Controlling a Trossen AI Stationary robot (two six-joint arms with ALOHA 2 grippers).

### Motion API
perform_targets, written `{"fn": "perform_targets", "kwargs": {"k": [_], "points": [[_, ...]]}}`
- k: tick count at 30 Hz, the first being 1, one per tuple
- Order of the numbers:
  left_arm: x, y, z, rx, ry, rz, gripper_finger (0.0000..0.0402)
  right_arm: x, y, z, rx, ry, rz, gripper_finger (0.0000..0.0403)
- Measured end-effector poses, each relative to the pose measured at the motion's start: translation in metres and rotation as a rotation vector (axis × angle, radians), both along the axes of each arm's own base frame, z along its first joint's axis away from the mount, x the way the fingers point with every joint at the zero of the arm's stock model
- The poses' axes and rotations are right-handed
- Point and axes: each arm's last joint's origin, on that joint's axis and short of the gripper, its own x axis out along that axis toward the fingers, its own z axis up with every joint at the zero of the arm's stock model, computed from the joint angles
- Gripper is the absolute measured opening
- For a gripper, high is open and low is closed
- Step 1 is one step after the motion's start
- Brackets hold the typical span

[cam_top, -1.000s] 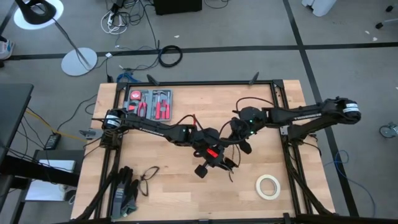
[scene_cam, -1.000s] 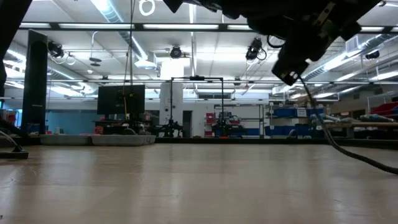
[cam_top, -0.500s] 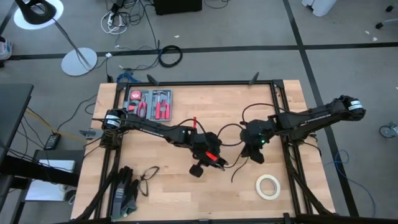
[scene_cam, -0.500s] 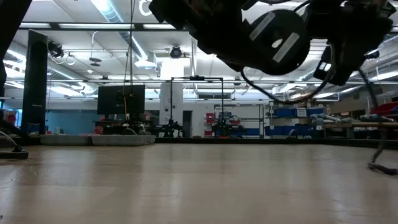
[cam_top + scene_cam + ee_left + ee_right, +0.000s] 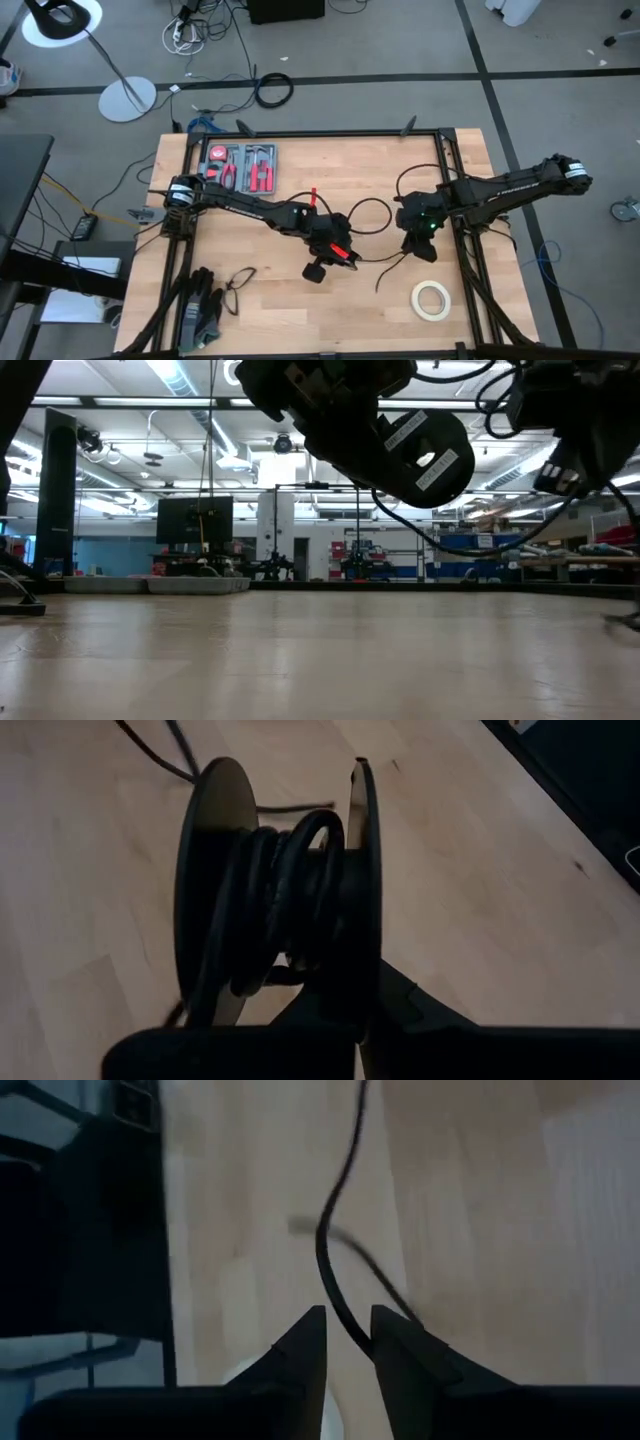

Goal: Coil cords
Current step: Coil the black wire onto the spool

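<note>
The cord is thin and black, and part of it is wound on the hub of a black two-flanged spool (image 5: 280, 890). My left gripper (image 5: 325, 262), at mid-table, is shut on that spool (image 5: 316, 272). From the spool the cord (image 5: 370, 205) runs right with a slight sag to my right gripper (image 5: 420, 250). There it passes between the open fingers (image 5: 305, 1345). Its loose tail (image 5: 380, 285) lies on the wood near the tape roll. My left gripper (image 5: 345, 1010) pinches one flange of the spool at its rim (image 5: 362, 970) between its two fingers. It slants down from the table's left. The spool stands on edge ahead of the fingers, above the table. My right gripper (image 5: 348, 1342) has the cord (image 5: 335, 1210) between its fingers. Whether either finger touches it, I cannot tell.
A cream tape roll (image 5: 431, 299) lies near the front right. A tray of red-handled tools (image 5: 240, 167) sits at the far left. Dark gloves and glasses (image 5: 210, 305) lie at the near left. Black frame rails (image 5: 450, 165) border the table.
My right gripper has drawn away from the spool toward the table's right edge and a little nearer, with the cord's loose part trailing after it across the wood. My left gripper has sunk and tipped downward with the spool.
</note>
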Motion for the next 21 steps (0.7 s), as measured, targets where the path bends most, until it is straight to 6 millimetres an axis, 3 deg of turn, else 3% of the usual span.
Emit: {"fn": "perform_targets", "kwargs": {"k": [7, 16, 21], "points": [[0.003, 0.000, 0.011, 0.033, -0.033, -0.034, 0.0000, -0.006, -0.012, 0.007, -0.008, -0.002, -0.092, 0.0082], [0.008, 0.001, 0.037, 0.158, -0.078, -0.076, 0.0000, -0.004, -0.016, 0.042, 0.082, -0.355, 0.004, 0.0080], [0.012, 0.000, 0.054, 0.238, -0.143, -0.086, 0.0000, -0.005, -0.021, 0.059, -0.116, -0.486, -0.027, 0.0080]]}}
